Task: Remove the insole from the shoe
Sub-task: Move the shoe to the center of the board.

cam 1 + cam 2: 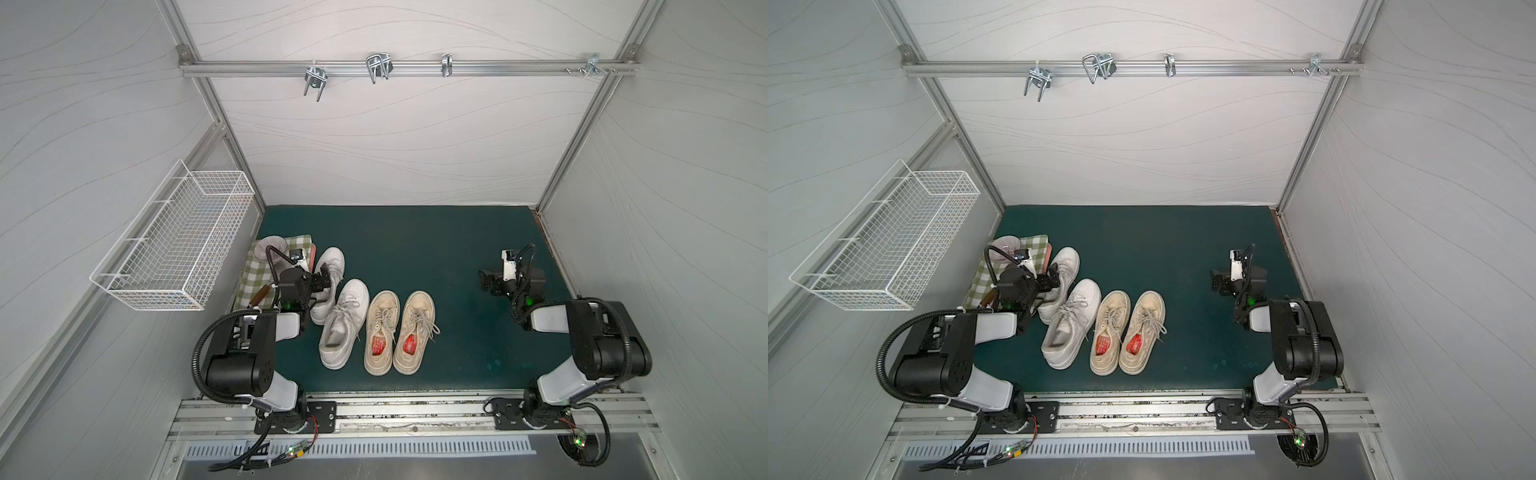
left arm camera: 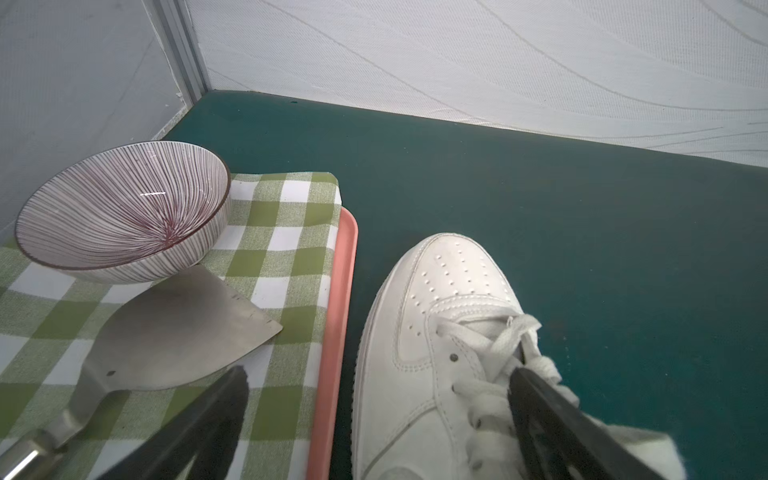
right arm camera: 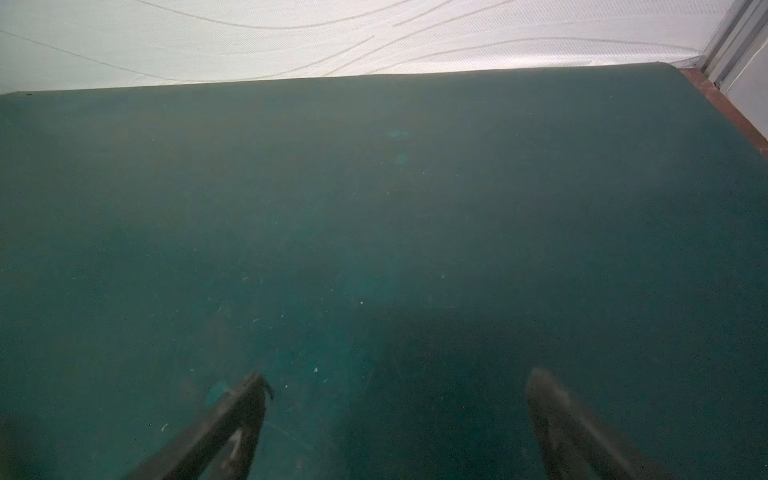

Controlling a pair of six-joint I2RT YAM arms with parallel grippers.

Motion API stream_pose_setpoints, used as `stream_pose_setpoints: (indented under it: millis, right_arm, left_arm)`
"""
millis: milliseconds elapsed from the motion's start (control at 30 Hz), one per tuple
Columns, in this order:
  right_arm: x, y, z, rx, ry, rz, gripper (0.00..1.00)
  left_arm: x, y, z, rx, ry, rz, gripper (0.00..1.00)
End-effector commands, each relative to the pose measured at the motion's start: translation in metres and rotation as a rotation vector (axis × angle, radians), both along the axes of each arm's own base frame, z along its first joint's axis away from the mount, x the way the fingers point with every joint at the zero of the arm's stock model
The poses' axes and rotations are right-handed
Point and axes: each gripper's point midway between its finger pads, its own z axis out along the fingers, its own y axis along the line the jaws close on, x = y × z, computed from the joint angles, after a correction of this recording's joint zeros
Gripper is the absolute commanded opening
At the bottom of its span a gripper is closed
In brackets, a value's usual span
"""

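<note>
White sneakers point(image 1: 349, 299): two | beige shoes point(image 1: 384, 301): two | red insoles point(image 1: 379, 345): two | left pincer point(image 2: 378, 376), right pincer point(image 3: 395, 380): released

light: bright, even, diffuse in both top views | shadow: soft dark patch on the dark green desk point(image 3: 436, 324) beside the right pincer point(image 3: 397, 374) | glare: small glint in the striped ceramic bowl point(image 2: 151, 194) | blur: left pincer point(image 2: 378, 372) and right pincer fingers out of focus; right wrist view murky | distortion: silver aluminium posts point(image 1: 224, 137) splay toward the frame edges
</note>
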Motion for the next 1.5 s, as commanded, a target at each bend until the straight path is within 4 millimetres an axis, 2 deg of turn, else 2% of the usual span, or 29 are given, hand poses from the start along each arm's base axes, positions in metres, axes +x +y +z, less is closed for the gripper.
stream_pose_setpoints:
  millis: [0, 1100, 1233, 1333, 1467]
  right_arm:
    - [0.003, 0.001, 0.003, -0.024, -0.015, 0.007, 0.99]
    - [0.002, 0.001, 0.004, -0.025, -0.019, 0.009, 0.99]
    - [-0.006, 0.012, 0.015, -0.024, -0.064, 0.067, 0.99]
    - [-0.014, 0.017, 0.031, -0.062, -0.090, 0.069, 0.99]
    - [-0.026, 0.034, 0.058, -0.146, -0.147, 0.097, 0.99]
  left_arm:
    - [0.000, -0.001, -0.011, 0.012, 0.041, -0.014, 1.00]
    - [-0.002, -0.002, -0.008, 0.008, 0.023, -0.022, 1.00]
    - [-0.014, -0.005, 0.012, 0.011, -0.034, -0.040, 1.00]
    - [-0.024, -0.006, 0.031, 0.006, -0.040, -0.031, 1.00]
    - [-0.036, -0.004, 0.057, 0.025, -0.075, 0.041, 1.00]
